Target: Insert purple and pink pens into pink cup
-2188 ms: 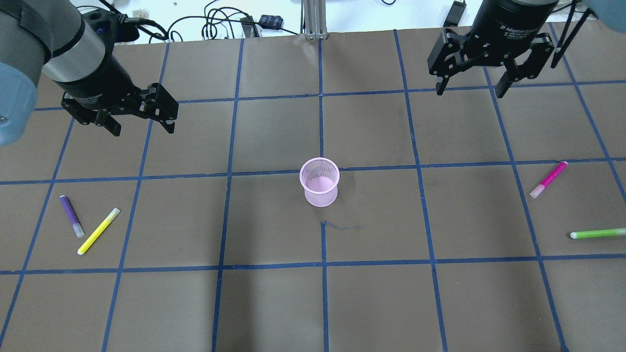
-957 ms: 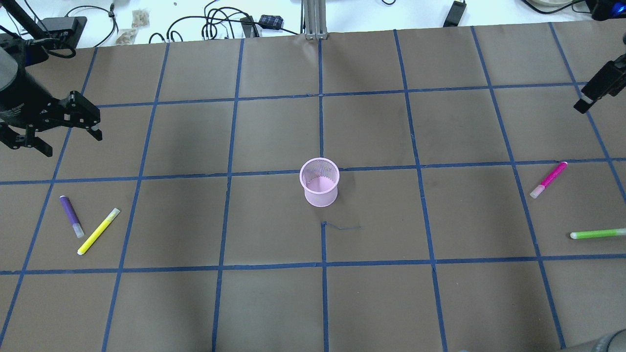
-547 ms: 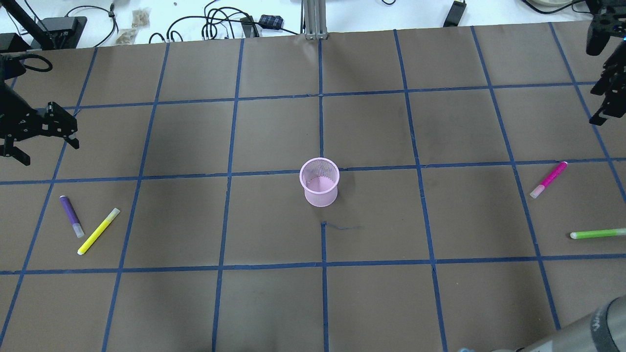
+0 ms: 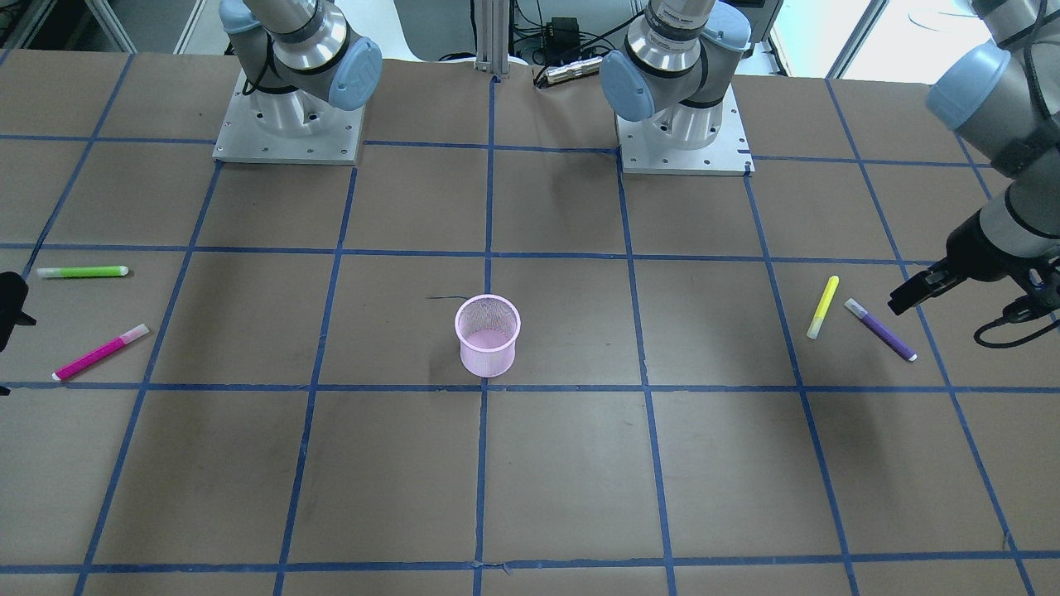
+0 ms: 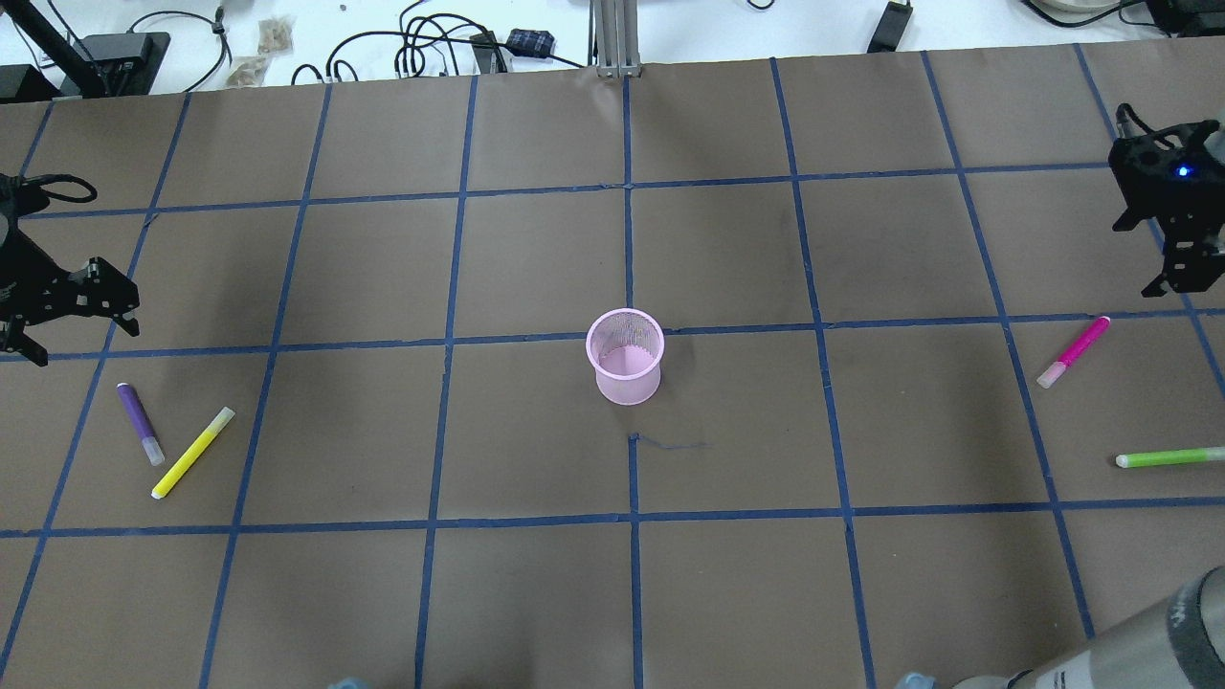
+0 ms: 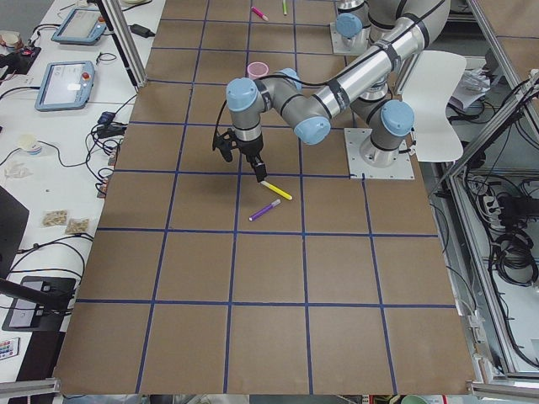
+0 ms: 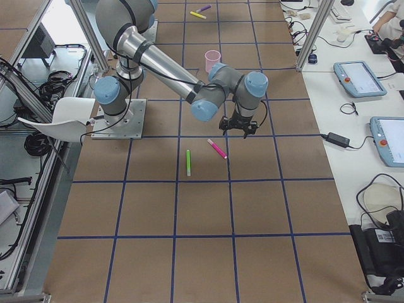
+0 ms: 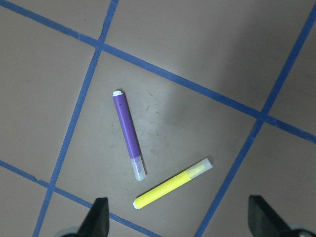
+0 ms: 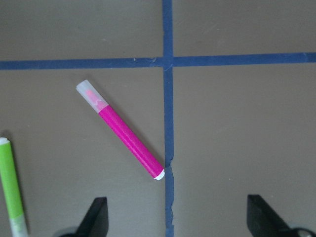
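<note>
The pink mesh cup (image 5: 625,356) stands upright at the table's middle. The purple pen (image 5: 140,423) lies flat at the left; it also shows in the left wrist view (image 8: 129,134). The pink pen (image 5: 1074,351) lies flat at the right; it also shows in the right wrist view (image 9: 121,130). My left gripper (image 5: 84,341) hovers open and empty above the table, just beyond the purple pen. My right gripper (image 5: 1182,277) hovers open and empty just beyond the pink pen. Both wrist views show the fingers spread wide with nothing between them.
A yellow pen (image 5: 192,452) lies right beside the purple pen, not touching it. A green pen (image 5: 1169,457) lies near the pink pen at the right edge. Cables (image 5: 421,48) lie past the table's far edge. The arm bases (image 4: 288,124) stand on the near side of the cup.
Both arms have swung outward from near the table's back. The left gripper moved left and toward the purple pen; the right gripper moved right and toward the pink pen. Pens and cup have not moved.
</note>
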Controlling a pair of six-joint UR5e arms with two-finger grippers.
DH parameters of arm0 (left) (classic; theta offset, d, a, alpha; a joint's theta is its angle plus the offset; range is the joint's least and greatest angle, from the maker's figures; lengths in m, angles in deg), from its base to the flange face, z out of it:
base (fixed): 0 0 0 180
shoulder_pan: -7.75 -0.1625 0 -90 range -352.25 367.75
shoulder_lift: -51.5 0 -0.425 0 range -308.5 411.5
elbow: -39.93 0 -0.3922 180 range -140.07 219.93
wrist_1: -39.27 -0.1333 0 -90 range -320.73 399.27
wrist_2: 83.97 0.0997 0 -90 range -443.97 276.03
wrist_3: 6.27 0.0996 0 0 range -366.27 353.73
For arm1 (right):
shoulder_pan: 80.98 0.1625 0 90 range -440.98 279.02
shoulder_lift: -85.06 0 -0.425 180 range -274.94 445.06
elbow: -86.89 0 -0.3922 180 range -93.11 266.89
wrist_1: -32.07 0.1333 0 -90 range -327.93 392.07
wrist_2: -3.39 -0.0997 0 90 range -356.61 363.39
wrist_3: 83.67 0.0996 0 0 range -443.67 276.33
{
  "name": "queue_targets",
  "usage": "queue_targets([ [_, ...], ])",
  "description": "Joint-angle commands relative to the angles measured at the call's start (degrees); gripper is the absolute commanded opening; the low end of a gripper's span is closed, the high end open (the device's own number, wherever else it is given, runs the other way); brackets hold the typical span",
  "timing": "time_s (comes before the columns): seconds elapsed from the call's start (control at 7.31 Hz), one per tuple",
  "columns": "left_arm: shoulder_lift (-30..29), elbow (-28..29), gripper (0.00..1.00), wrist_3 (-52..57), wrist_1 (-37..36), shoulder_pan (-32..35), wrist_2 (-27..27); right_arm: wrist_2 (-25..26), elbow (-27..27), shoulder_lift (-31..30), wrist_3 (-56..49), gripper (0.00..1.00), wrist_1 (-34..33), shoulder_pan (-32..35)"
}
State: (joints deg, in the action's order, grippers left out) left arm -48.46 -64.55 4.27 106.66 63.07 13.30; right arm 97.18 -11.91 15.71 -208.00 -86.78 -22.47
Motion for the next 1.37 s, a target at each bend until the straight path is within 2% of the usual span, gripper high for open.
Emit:
queue_targets([
  [0.0, -5.4, -0.5, 1.00, 1.6, -4.5, -2.3, -1.1, -0.3, -8.8, -0.1, -19.1, 0.99, -9.4, -0.3],
  [0.14, -6.3, -0.5, 1.00, 2.0, -6.7, -2.8, -1.3, -0.5, -11.0, 0.3, -24.5, 0.99, -12.5, -0.4],
  [0.41, -7.3, -1.3, 1.00, 6.4, -7.3, -5.6, -2.4, -0.5, -14.6, 0.6, -26.0, 0.88, -18.6, -0.6],
  [0.55, -8.7, -1.8, 1.00, 8.5, -10.6, -7.1, -7.2, -0.5, -14.8, 0.7, -25.9, 0.86, -19.7, -0.6],
  [0.68, -10.4, -1.8, 1.00, 9.3, -12.1, -7.4, -7.6, -0.5, -14.6, 1.4, -26.0, 0.79, -19.9, -0.6],
  [0.96, -12.2, -1.8, 1.00, 9.3, -12.7, -7.6, -7.2, -0.5, -14.7, 1.9, -26.2, 0.75, -20.0, -0.7],
  [1.23, -14.0, -1.6, 1.00, 9.2, -13.6, -7.8, -7.1, -1.1, -14.8, 2.0, -26.2, 0.66, -20.6, -1.6],
])
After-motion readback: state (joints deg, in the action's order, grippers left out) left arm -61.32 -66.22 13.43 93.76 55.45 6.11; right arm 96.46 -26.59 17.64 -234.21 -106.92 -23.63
